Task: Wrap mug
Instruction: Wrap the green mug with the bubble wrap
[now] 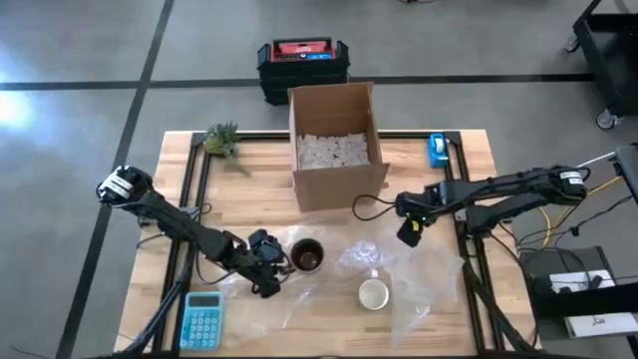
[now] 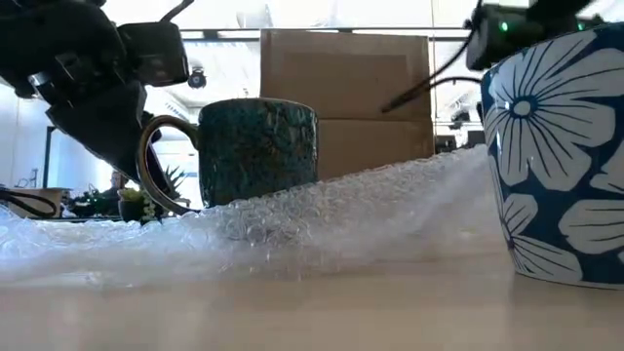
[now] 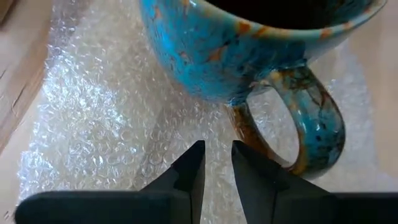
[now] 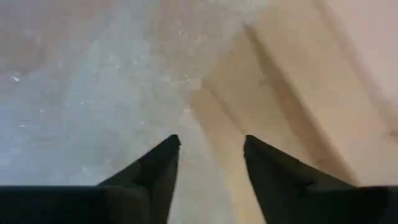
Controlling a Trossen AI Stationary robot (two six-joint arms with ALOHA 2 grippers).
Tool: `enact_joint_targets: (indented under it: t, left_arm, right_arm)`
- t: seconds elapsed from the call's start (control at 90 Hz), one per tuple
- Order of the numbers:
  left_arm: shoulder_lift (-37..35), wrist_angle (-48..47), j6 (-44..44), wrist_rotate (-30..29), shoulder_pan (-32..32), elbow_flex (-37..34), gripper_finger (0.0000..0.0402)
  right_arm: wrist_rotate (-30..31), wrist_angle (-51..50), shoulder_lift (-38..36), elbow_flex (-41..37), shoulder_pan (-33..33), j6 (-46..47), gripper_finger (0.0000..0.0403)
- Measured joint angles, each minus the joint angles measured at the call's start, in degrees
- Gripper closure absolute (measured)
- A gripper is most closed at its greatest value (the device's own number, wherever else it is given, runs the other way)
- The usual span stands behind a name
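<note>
A teal mug (image 1: 307, 256) with a dark inside stands upright on a sheet of bubble wrap (image 1: 399, 284) spread over the table's near middle. Its handle (image 3: 298, 130) points toward my left gripper (image 1: 271, 267). That gripper (image 3: 216, 149) is level with the handle and just short of it, its fingers a narrow gap apart with nothing between them. A blue mug with white flowers (image 1: 374, 294) stands upright on the bare table nearer the front edge. My right gripper (image 1: 411, 231) hangs open over the wrap's far right edge (image 4: 186, 106), above the table.
An open cardboard box (image 1: 334, 140) with white filling stands at the far middle. A small plant (image 1: 221, 140) sits at the far left and a blue object (image 1: 439, 150) at the far right. A blue calculator (image 1: 202, 319) lies at the near left.
</note>
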Motion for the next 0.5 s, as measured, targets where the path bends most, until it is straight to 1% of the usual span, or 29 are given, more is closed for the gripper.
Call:
enact_joint_targets:
  t: [0.089, 0.144, 0.2, 0.267, 0.356, 0.5]
  left_arm:
    - [0.0, 0.0, 0.3, 0.0, 0.0, 0.0, 0.0335]
    - [0.0, 0.0, 0.3, 0.0, 0.0, 0.0, 0.0335]
    - [0.0, 0.0, 0.4, 0.0, 0.0, 0.0, 0.0335]
    - [0.0, 0.1, 0.4, 0.0, 0.0, 0.0, 0.0335]
    - [0.0, 0.2, 0.4, 0.0, 0.0, 0.0, 0.0335]
    - [0.0, 0.3, 0.4, 0.0, 0.0, 0.0, 0.0335]
  right_arm:
    - [-5.2, 14.4, 0.1, -4.1, 0.0, 0.0, 0.0191]
    - [-7.3, 23.4, 0.1, -5.8, 0.0, -0.1, 0.0183]
    - [-7.8, 30.4, 0.1, -6.4, 0.0, -0.3, 0.0178]
    - [-7.6, 36.3, 0.1, -6.3, 0.0, -1.2, 0.0177]
    - [-7.5, 40.5, 0.1, -4.9, 0.1, -3.2, 0.0181]
    - [-7.9, 40.0, -0.1, -1.2, 0.1, -7.9, 0.0194]
